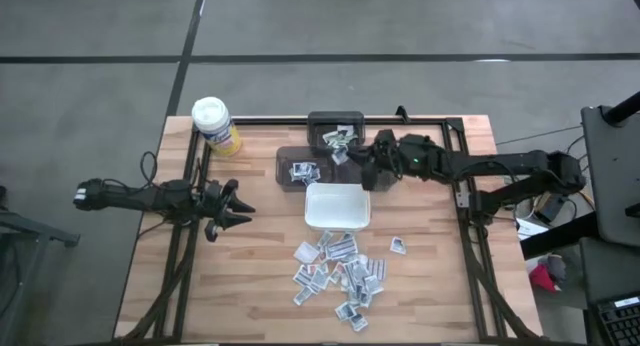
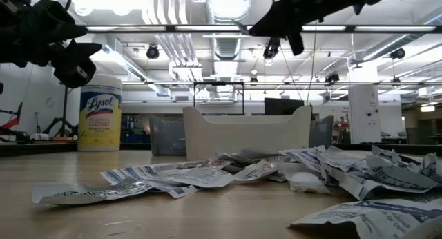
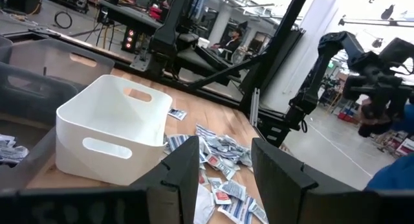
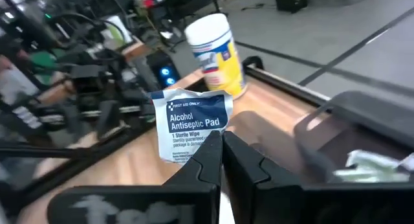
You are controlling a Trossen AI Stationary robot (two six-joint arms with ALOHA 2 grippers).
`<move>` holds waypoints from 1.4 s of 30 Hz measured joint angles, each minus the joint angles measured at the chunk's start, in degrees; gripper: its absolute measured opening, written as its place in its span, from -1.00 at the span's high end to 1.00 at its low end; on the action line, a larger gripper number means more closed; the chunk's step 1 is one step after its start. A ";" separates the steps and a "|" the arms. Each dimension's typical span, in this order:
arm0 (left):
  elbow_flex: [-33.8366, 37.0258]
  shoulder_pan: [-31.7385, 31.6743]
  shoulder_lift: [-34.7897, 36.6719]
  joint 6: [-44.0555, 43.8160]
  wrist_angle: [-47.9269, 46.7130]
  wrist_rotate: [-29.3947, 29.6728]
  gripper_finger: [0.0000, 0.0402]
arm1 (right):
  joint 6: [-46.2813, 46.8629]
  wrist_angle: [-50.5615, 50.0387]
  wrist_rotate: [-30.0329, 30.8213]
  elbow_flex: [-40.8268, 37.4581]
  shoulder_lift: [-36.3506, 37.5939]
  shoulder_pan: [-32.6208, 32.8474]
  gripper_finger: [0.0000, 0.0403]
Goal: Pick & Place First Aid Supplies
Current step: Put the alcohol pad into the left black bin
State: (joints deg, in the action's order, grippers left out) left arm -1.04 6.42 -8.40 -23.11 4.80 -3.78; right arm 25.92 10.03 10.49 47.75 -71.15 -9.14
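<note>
The first aid supplies are small white packets with blue or red print. Most lie in a loose pile (image 1: 338, 271) on the table's near side, just in front of the white dish (image 1: 337, 206). My right gripper (image 1: 356, 162) hangs over the dark bins at the far side, shut on one packet (image 4: 191, 123) marked as an alcohol pad. My left gripper (image 1: 236, 208) stays level above the table's left part, open, with nothing between its fingers (image 3: 184, 166). It points toward the dish (image 3: 110, 130) and the pile (image 3: 220, 153). My right gripper pinches the packet's lower edge (image 4: 206, 146) between its two fingertips. The packet sticks out past the fingertips, printed face toward the camera, slightly crumpled. It is lifted clear of the table and the bins.
Two dark bins (image 1: 335, 134) (image 1: 298, 168) behind the dish hold a few packets. A yellow canister with a white lid (image 1: 215, 124) stands at the far left corner. One stray packet (image 1: 398, 246) lies right of the pile. A black frame rims the table.
</note>
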 joint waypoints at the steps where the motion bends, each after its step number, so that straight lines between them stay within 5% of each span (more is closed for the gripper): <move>1: 0.00 0.00 0.00 0.00 0.03 -0.02 0.32 | -1.16 -0.04 -0.05 1.07 -1.31 -0.42 0.96; 10: 0.00 0.00 0.02 -0.09 0.00 0.00 0.32 | -14.11 -20.74 -0.59 19.17 -15.61 -4.36 0.96; 23: 0.00 0.00 0.02 -0.07 -0.05 0.00 0.32 | -26.55 -49.26 -11.00 44.64 -36.82 -8.72 0.96; 42: 0.00 0.00 0.02 -0.04 0.19 0.01 0.32 | -36.08 -60.46 -10.97 59.24 -52.29 -9.42 0.96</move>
State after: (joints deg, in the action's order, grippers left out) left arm -1.04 6.42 -8.38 -23.16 5.00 -3.77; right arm -10.16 -50.43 -0.48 106.99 -123.44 -18.56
